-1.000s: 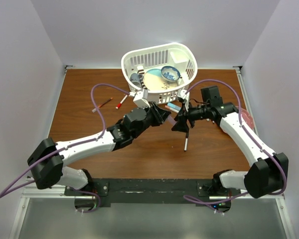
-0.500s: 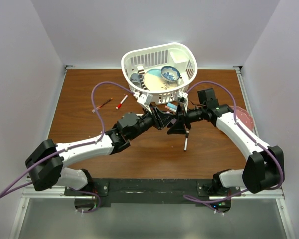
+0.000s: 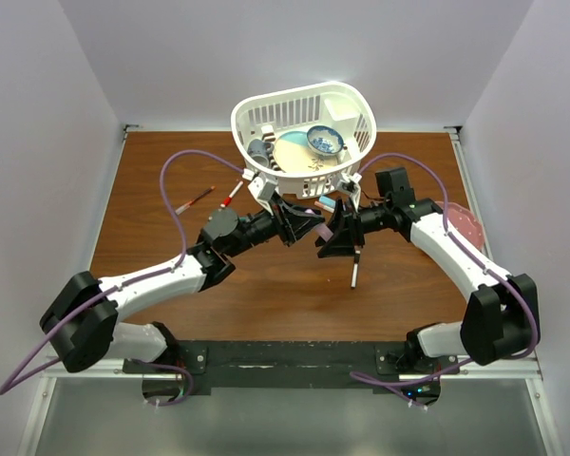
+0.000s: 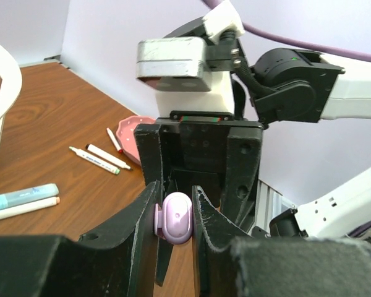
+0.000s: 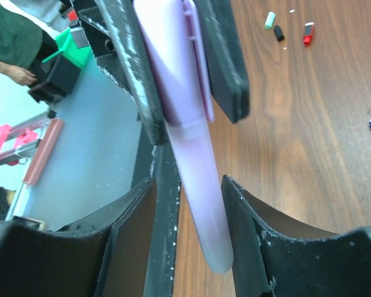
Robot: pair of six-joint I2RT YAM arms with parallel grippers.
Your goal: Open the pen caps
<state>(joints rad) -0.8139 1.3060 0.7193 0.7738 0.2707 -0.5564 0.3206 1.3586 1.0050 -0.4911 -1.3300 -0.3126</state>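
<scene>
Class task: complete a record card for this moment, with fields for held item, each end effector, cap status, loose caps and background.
Held item: lilac pen, in the air between the two arms
Left end effector: shut on the pen's cap
Right end effector: fingers either side of the barrel; grip unclear
Cap status: still on the barrel
Loose caps: green cap, black cap, red cap, on the table
Background: white basket at the table's far edge

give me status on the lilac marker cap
Left fingers shut on lilac plastic marker cap. Right fingers flank the lilac barrel, grip unclear. Cap seated, not off. White plastic basket close behind.
</scene>
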